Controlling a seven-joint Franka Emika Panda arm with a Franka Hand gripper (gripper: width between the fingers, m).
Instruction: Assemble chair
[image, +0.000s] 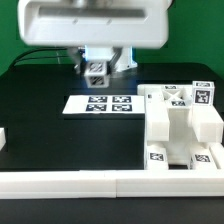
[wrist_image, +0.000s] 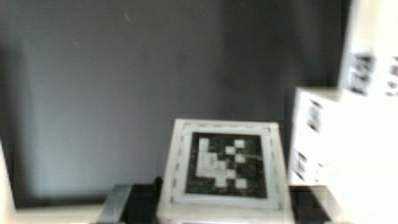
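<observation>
My gripper (image: 98, 72) hangs over the back of the black table, shut on a small chunky white chair part (image: 97, 68) with a black-and-white tag on its face. The wrist view shows the same part (wrist_image: 222, 165) upright between my two dark fingers (wrist_image: 134, 200), which press on both its sides. The partly built chair (image: 180, 125), a block of white tagged pieces, stands on the exterior view's right. Its edge (wrist_image: 347, 130) appears beside the held part in the wrist view.
The marker board (image: 100, 104) lies flat on the table just in front of and below the gripper. A long white border rail (image: 110, 182) runs along the front edge. Another white piece (image: 3, 140) pokes in at the exterior view's left edge.
</observation>
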